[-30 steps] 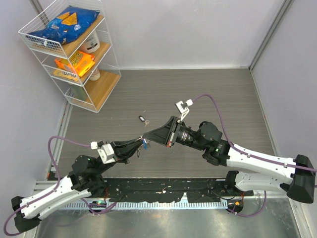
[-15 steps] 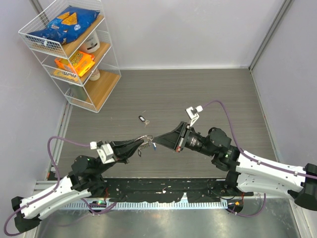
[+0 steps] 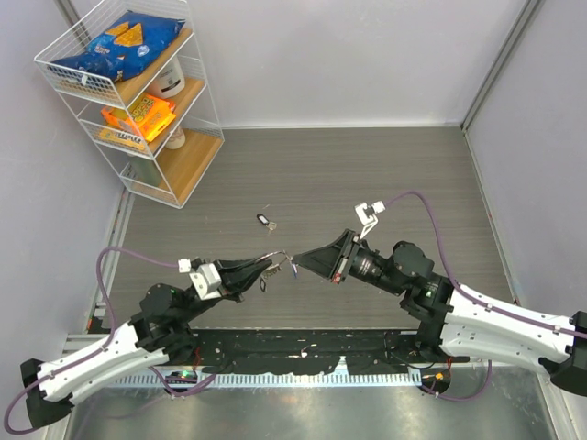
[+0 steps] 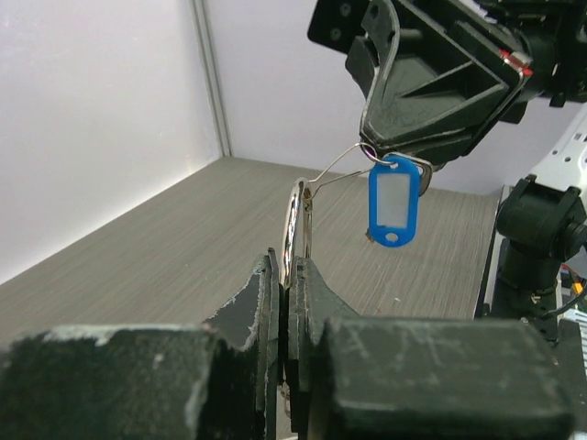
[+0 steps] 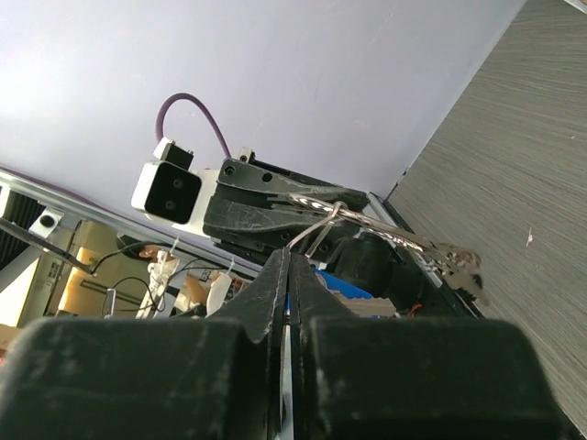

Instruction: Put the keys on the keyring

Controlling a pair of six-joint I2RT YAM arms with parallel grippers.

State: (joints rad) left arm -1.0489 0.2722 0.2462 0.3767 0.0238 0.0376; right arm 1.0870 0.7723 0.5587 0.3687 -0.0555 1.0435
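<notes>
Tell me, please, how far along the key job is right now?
Done: keyring lifted, clamped in the left fingers. In hand: the right fingers pinch its pried-out wire end, where the blue tag hangs. Left: another tagged key lies on the table, not yet threaded.

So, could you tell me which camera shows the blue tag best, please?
Left wrist: the tag hangs in the open, face on. Top external shows only a blue speck; right wrist only a blue sliver.

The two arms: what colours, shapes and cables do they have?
Both the left arm and the right arm have white shells and black joints. Each carries a purple cable to a white camera. The left gripper and right gripper are black and tapered; the right bears a red mark.
</notes>
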